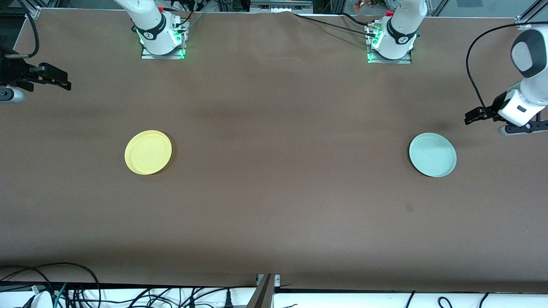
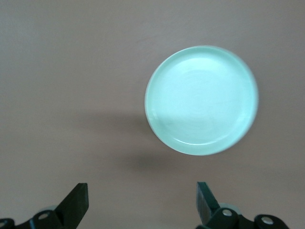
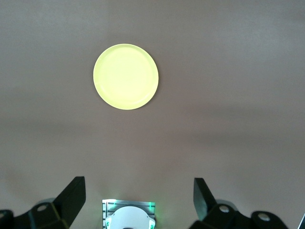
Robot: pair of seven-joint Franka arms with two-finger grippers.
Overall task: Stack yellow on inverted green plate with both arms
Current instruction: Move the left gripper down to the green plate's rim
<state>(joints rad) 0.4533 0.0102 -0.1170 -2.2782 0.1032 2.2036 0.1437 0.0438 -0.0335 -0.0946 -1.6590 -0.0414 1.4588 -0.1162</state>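
Neither plate had been touched. The yellow plate (image 1: 148,152) lay toward the right arm's end of the table, the green plate (image 1: 432,154) rim-up toward the left arm's end. The left gripper (image 2: 142,206) and the right gripper (image 3: 139,199) hung spread and empty above the table edges. Likely next: flipping the green plate.

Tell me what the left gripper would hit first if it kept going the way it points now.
Most likely bare table. The left gripper, open, hangs above the table near the left arm's end, pointing down. The green plate lies off its line, not between the fingers. Depth is unclear, so the plate's rim may be close.
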